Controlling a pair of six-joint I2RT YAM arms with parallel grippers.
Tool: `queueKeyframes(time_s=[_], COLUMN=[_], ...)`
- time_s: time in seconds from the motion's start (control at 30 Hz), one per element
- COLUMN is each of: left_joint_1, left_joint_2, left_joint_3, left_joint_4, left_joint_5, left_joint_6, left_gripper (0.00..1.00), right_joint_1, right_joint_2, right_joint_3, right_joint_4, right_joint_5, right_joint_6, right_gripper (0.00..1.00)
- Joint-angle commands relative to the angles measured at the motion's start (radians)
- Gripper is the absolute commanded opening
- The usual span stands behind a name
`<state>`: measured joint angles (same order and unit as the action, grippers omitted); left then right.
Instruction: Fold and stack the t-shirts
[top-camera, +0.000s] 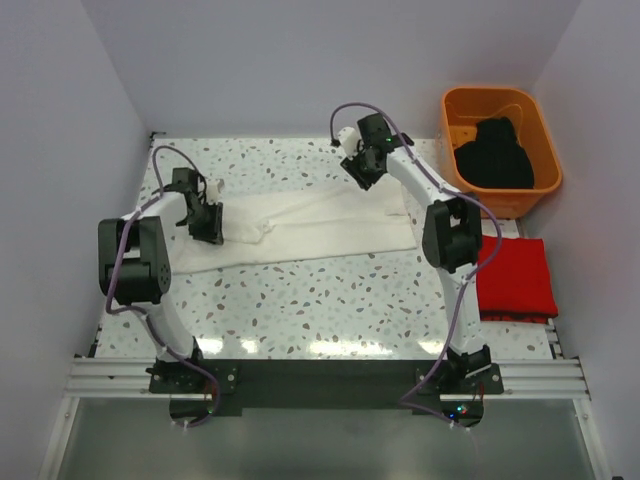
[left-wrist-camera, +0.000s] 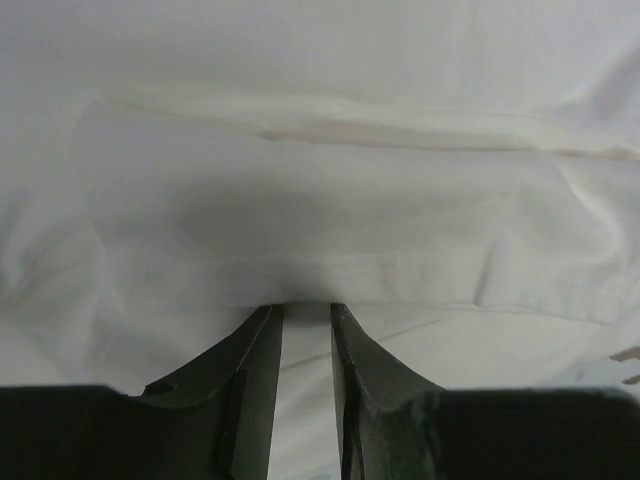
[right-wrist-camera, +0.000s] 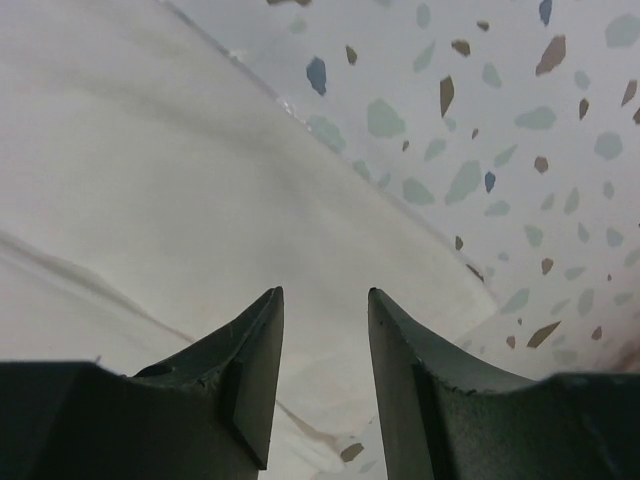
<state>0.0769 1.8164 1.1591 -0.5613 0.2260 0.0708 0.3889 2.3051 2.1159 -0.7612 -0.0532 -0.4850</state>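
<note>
The white t-shirt (top-camera: 320, 225) is laid part-folded across the table (top-camera: 330, 300). A fold at its left end lies just under the left gripper (top-camera: 208, 225), jaws part open. The right gripper (top-camera: 362, 172) is held part open and empty over the far edge, likely for a matching grasp. The red t-shirt (top-camera: 515, 280) is set folded at right; the black t-shirt (top-camera: 495, 152) is seen heaped in the orange tub (top-camera: 455, 105)

A white table (top-camera: 330, 310) dotted with small coloured specks is seen from above. An orange tub (top-camera: 490, 92) is set at the far right corner. The space is closed in by plain pale walls (top-camera: 300, 70) on three sides. A silver metal rail (top-camera: 110, 375) is fixed along the near edge.
</note>
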Motion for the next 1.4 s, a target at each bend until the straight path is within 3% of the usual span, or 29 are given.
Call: queueKeyframes(time_s=[0.0, 0.1, 0.23, 0.3, 0.4, 0.57, 0.7, 0.8, 0.97, 1.0, 1.1, 1.37], left_joint_1=[0.001, 0.004, 0.008, 0.012, 0.012, 0.024, 0.040, 0.053, 0.055, 0.055, 0.041, -0.061], left_joint_2=[0.104, 0.214, 0.420, 0.474, 0.472, 0.319, 0.209, 0.163, 0.121, 0.116, 0.132, 0.299], left_joint_3=[0.043, 0.128, 0.432, 0.579, 0.680, 0.634, 0.570, 0.530, 0.453, 0.430, 0.412, 0.493], left_joint_4=[0.003, 0.023, -0.003, 0.000, 0.023, 0.127, 0.129, 0.089, 0.032, 0.034, 0.038, 0.020], left_joint_5=[-0.143, -0.189, -0.192, -0.131, -0.033, 0.041, 0.053, 0.052, 0.047, 0.067, 0.091, -0.016], left_joint_6=[0.050, 0.105, 0.141, 0.153, 0.144, 0.086, 0.037, 0.027, 0.043, 0.041, 0.029, 0.040], left_gripper=[0.31, 0.28, 0.24, 0.25, 0.32, 0.44, 0.45, 0.47, 0.48, 0.50, 0.51, 0.45], right_joint_1=[-0.005, -0.036, -0.050, -0.050, -0.038, -0.015, 0.039, 0.129, 0.352, 0.405, 0.424, 0.236], right_joint_2=[0.010, 0.020, 0.022, 0.025, 0.050, 0.024, -0.140, -0.255, -0.479, -0.496, -0.523, -0.457], right_joint_3=[-0.036, -0.057, -0.103, -0.129, -0.135, -0.230, -0.489, -0.694, -0.870, -0.884, -0.838, -0.574], right_joint_4=[-0.070, -0.070, -0.053, -0.041, -0.070, -0.145, -0.170, -0.170, -0.272, -0.297, -0.360, -0.425], right_joint_5=[0.085, 0.118, 0.133, 0.130, 0.127, 0.102, 0.059, 0.029, -0.143, -0.228, -0.280, -0.263], right_joint_6=[-0.055, -0.081, -0.133, -0.167, -0.187, -0.211, -0.210, -0.193, -0.119, -0.118, -0.113, -0.148], right_gripper=[0.43, 0.42, 0.40, 0.40, 0.35, 0.26, 0.19, 0.18, 0.17, 0.19, 0.21, 0.21])
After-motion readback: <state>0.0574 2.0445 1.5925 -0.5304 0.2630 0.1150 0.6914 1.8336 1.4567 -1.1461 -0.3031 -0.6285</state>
